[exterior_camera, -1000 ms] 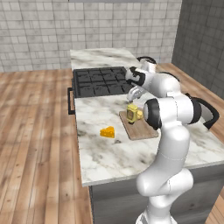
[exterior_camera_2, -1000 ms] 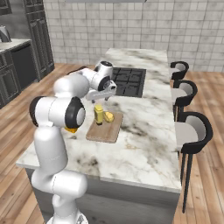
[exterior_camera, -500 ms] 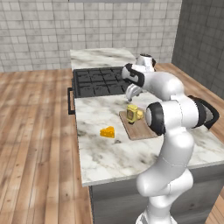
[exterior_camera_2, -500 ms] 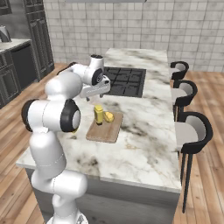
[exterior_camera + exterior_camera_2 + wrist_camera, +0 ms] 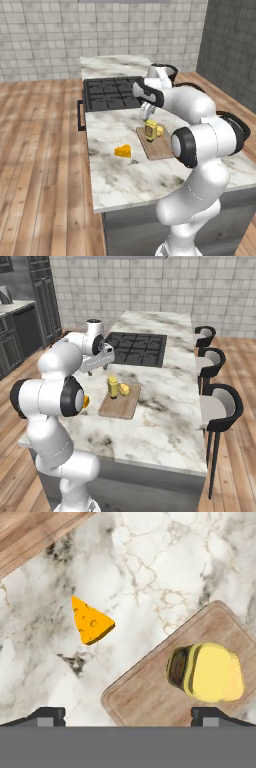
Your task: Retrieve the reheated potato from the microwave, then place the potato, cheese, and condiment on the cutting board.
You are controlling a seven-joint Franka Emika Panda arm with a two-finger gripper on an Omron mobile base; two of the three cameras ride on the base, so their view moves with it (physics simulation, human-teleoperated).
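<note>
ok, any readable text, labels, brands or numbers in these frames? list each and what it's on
None readable.
condiment: a dark band around the yellow bottle, no lettering can be made out.
cheese: plain, only holes.
cutting board: bare wood grain.
cooktop: no markings visible.

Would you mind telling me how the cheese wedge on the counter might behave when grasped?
The cheese lies flat on the marble counter, so it probably won't roll. Its tapered sides may let it squirm out sideways. It looks small, likely light.
</note>
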